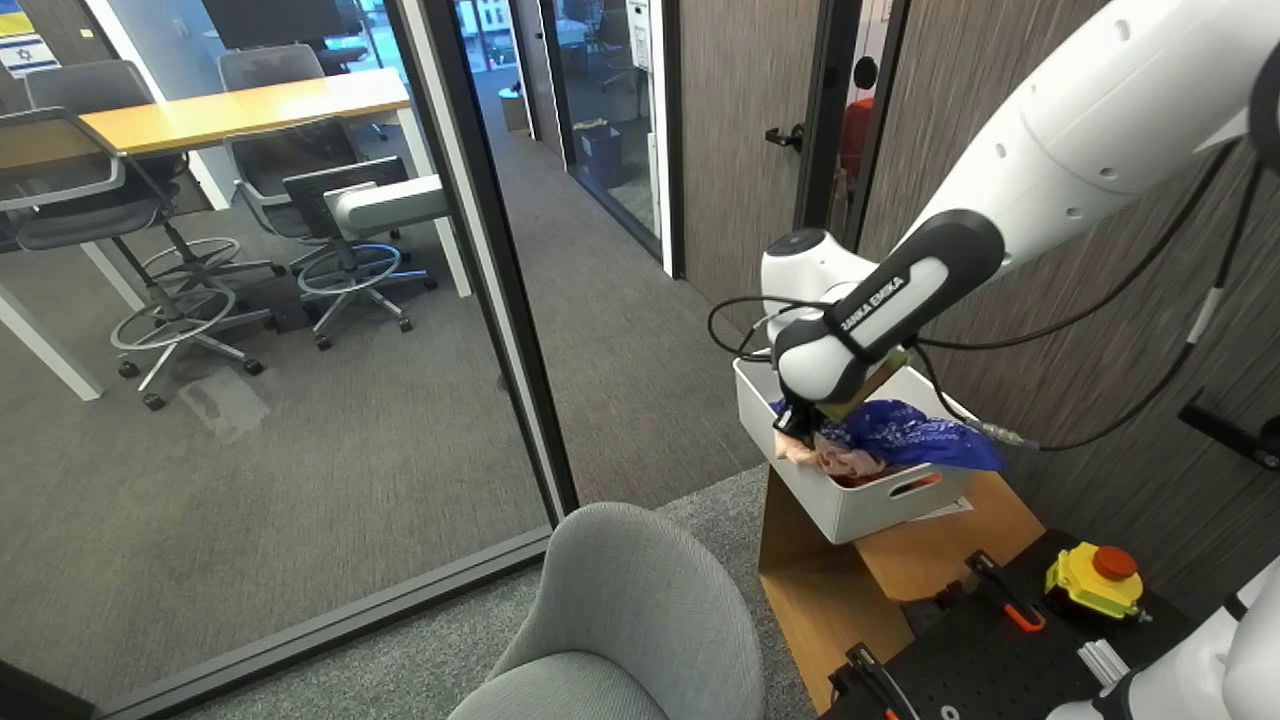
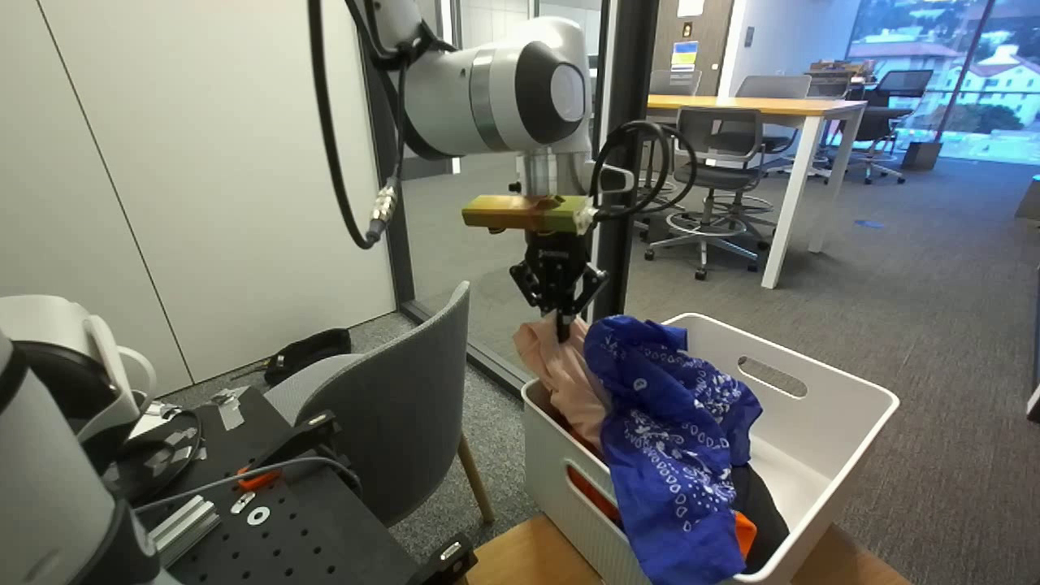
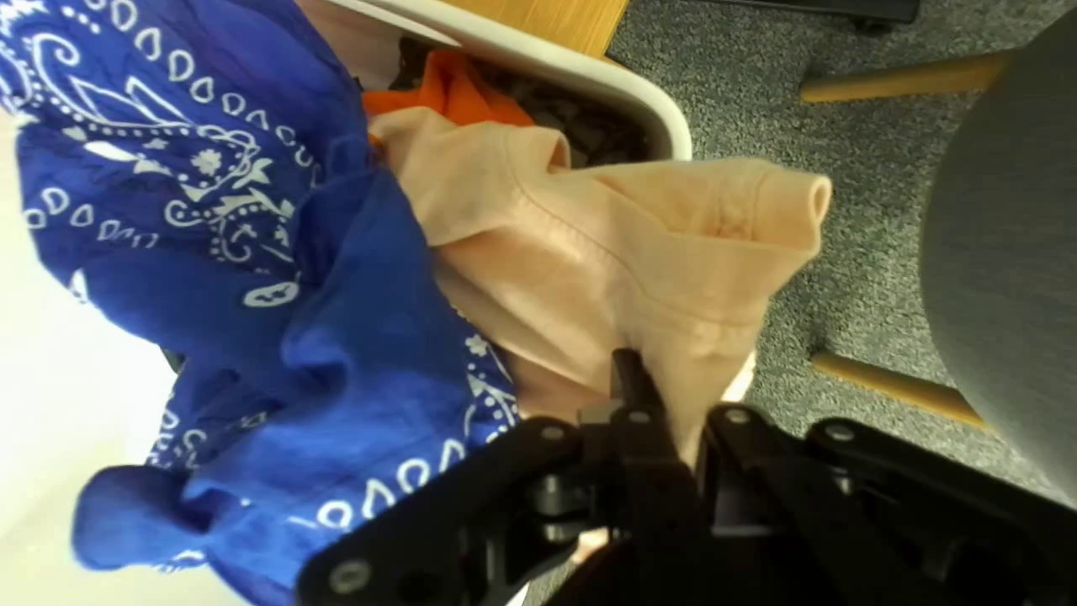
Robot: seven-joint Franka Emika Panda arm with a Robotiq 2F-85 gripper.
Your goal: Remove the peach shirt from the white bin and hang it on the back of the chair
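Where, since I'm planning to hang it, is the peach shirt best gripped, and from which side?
I'd probably take the peach shirt by its raised top, from above, where the tool pinches it: that cloth rises above the white bin's rim, uncovered by the blue bandana.

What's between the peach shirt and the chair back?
The wall of the white bin: the lower part of the peach shirt is inside it. A blue bandana lies against the shirt and might drag along. Past the bin, nothing visible blocks the chair back.
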